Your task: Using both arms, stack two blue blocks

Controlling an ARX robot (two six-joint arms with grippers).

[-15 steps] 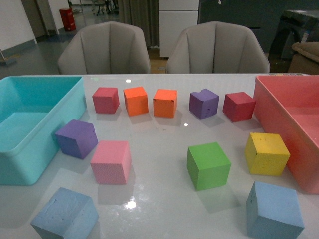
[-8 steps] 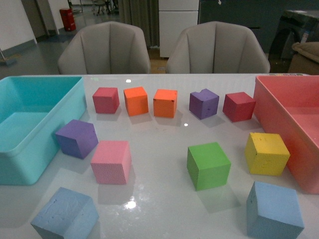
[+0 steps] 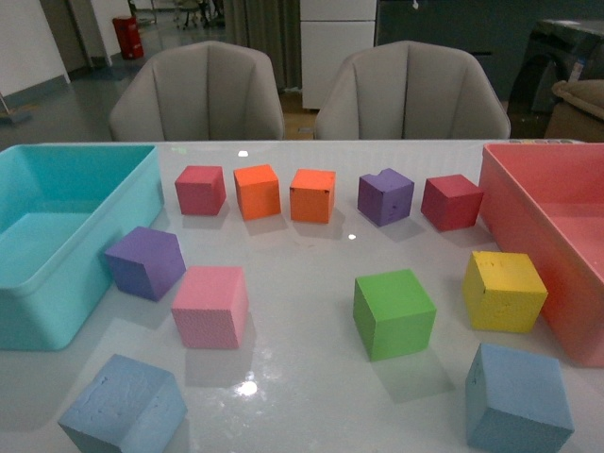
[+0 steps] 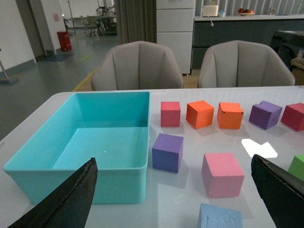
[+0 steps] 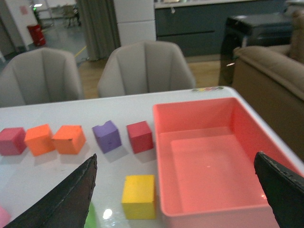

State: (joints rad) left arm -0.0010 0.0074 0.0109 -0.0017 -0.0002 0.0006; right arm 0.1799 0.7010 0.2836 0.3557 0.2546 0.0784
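White surface (image 3: pixel 302 264): one. Bins: two. Turquoise bin (image 3: pixel 57 302) at left, red bin (image 3: pixel 538 203) at right.

Cubes: eleven, each resting singly on surface.
- Left blue block (image 3: pixel 125 413) at near-left edge, in front of pink cube (image 3: pixel 210 306).
- Right blue block (image 3: pixel 519 399) at near-right edge, in front of yellow cube (image 3: pixel 504 291).
- Green cube (image 3: pixel 394 312): one.
- Purple cubes (image 3: pixel 144 261), red cubes (image 3: pixel 200 189), orange cubes (image 3: pixel 257 191): two each.

Left gripper (image 4: pixel 172 157), right gripper (image 5: pixel 175 154): fingers spread wide, holding nothing.

Versus earlier frames: layout unchanged.

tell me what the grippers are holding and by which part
Nothing is held: left gripper and right gripper are both open and empty.
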